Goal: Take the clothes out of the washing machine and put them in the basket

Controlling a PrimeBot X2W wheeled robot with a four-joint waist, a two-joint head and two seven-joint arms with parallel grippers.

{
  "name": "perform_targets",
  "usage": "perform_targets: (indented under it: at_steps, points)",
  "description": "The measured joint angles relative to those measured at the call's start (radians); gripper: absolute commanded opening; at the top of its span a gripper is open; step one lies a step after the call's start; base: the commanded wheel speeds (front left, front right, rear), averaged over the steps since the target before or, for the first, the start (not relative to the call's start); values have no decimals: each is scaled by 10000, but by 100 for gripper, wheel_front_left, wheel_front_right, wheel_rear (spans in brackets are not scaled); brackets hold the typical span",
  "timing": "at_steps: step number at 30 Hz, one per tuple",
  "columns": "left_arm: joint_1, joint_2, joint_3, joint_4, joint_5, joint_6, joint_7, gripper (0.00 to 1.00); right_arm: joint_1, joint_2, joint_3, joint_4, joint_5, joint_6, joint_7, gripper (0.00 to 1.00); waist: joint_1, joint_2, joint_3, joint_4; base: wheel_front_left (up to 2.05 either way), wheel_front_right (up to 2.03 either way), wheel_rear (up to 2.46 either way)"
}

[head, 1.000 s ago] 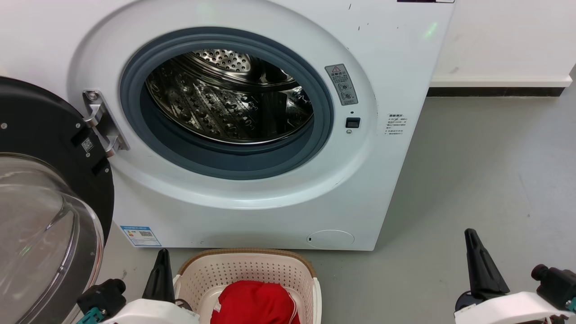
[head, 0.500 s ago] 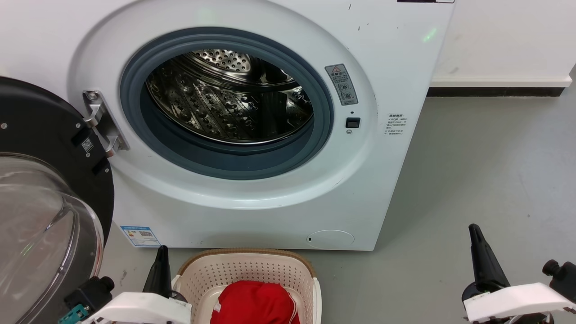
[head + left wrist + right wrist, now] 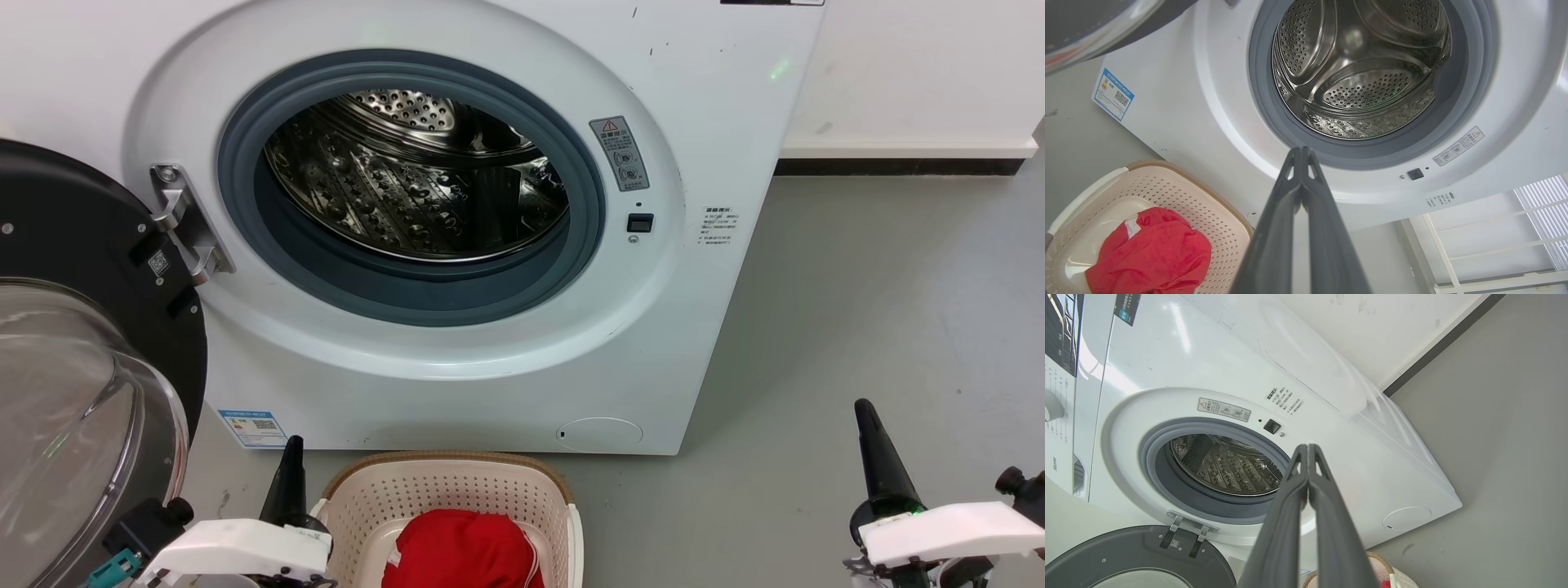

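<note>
Lying in the low cream perforated plastic basket (image 3: 445,469), the bright red fabric garment (image 3: 461,549) is out of the white front-loading washer (image 3: 718,98) — steel drum (image 3: 416,180) looks bare; left gripper (image 3: 1301,153) and right gripper (image 3: 1307,448) clenched, empty

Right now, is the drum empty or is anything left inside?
Empty as far as shown: the drum shows bare steel; the clothes lie in the basket.

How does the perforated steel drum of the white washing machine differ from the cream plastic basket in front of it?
The perforated steel drum is shiny metal; the cream plastic basket is matte with a brown rim. The drum looks empty; the basket holds the red fabric garment. The drum opens forward, the basket upward. Both have perforated walls.
</note>
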Motion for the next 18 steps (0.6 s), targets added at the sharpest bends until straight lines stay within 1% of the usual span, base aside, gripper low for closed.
perform_targets:
  at_steps: [18]
  points:
    - [-277, 0, 242, 161, -2079, -249, 499, 0, -300, -15, -155, 270, 2121, 0, 506, 0, 0, 0, -4, 0, 0, 0, 0]
